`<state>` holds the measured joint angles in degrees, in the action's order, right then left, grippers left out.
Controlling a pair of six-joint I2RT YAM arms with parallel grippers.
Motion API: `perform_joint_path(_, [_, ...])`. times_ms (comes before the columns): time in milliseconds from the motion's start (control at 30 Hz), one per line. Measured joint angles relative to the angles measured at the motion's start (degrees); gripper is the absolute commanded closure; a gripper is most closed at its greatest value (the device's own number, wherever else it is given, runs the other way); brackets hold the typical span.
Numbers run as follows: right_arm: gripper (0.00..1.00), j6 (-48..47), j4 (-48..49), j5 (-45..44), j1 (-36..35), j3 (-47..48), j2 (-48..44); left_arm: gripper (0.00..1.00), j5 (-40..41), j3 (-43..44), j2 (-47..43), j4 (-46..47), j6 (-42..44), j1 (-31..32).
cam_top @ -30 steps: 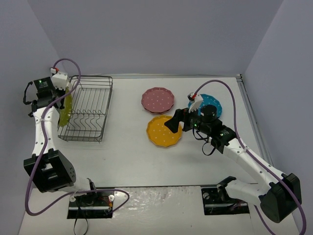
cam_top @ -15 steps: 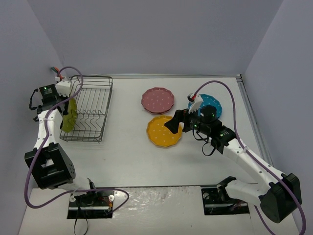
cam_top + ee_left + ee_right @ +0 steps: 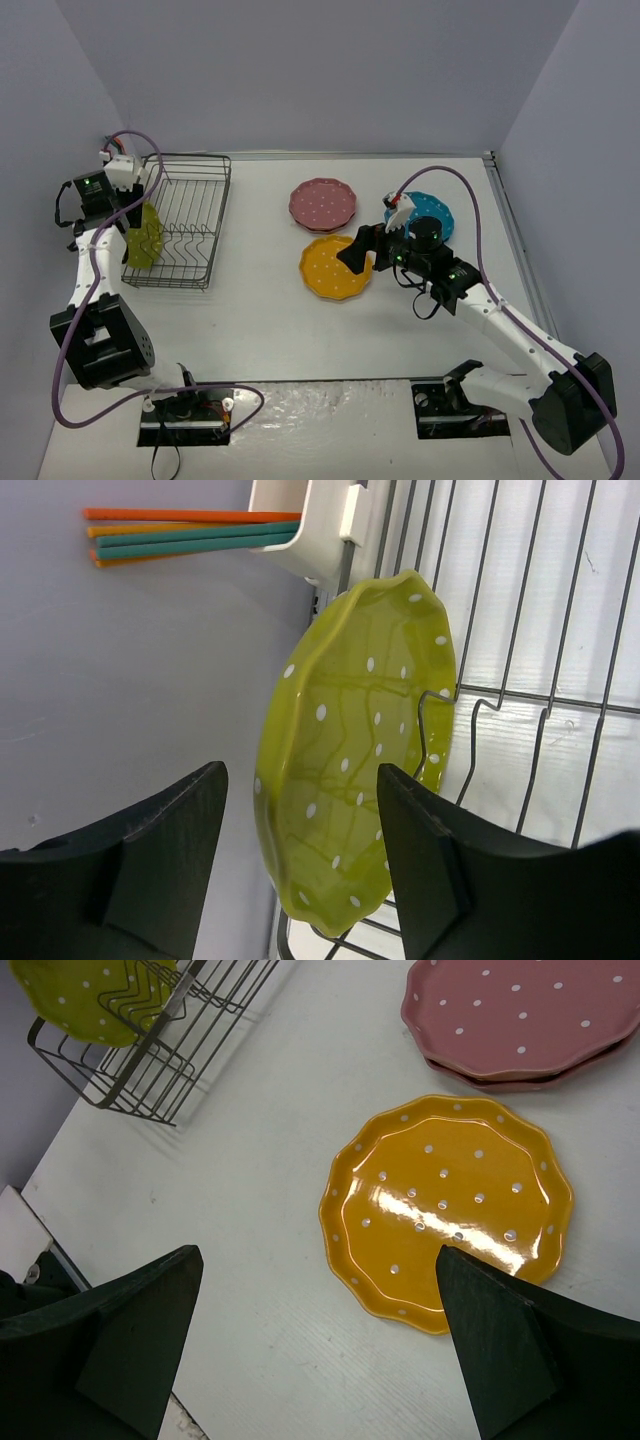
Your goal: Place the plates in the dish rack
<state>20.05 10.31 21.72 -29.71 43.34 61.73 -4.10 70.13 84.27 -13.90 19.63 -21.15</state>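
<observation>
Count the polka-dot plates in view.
5: lime plate standing at the dish rack's left edge; orange plate mid-table; two stacked pink plates behind it; turquoise plate partly behind the right arm, maybe hiding another.

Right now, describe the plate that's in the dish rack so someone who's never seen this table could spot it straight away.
Find the black wire dish rack at the left of the table. At its left edge a lime-yellow plate stands on edge among the wires. It alone is on edge and that colour; the pink plates, orange plate and blue plate lie flat further right.
</observation>
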Motion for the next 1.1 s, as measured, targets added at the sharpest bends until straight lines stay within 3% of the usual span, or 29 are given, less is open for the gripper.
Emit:
perform_joint_path(300, [0.0, 0.5, -0.1, -3.6, 0.0, -1.6, 0.1, 0.26, 1.6, -0.7, -2.5, 1.0, -2.8, 0.0])
perform_joint_path(400, [0.0, 1.3, -0.6, -6.9, 0.0, -1.6, 0.6, 0.17, 1.8, -0.6, -5.3, -0.4, -7.4, 0.1])
perform_joint_path(467, [0.01, 2.2, -1.0, -9.5, 0.0, -1.6, 1.4, 0.06, 2.2, -0.2, -7.8, -2.0, -11.1, 0.8])
perform_joint_path(533, [0.01, 3.2, -1.4, -11.8, 0.0, -1.6, 2.7, 0.03, 2.9, 0.8, -10.7, -4.7, -15.7, 2.5])
perform_joint_path(733, [0.06, 7.3, -1.8, -15.8, 0.4, -1.7, 9.8, 0.03, 0.6, 2.6, -18.9, -10.8, -26.0, 12.4])
perform_joint_path(867, [0.15, 8.9, -1.7, -17.3, 0.8, -1.8, 16.4, 0.03, -4.7, -0.5, -23.4, -11.5, -33.6, 19.3])
perform_joint_path(1100, [0.26, 10.2, -0.6, -18.6, 1.4, -1.8, 26.4, 0.03, -5.7, -7.6, -23.7, -11.1, -44.4, 37.7])
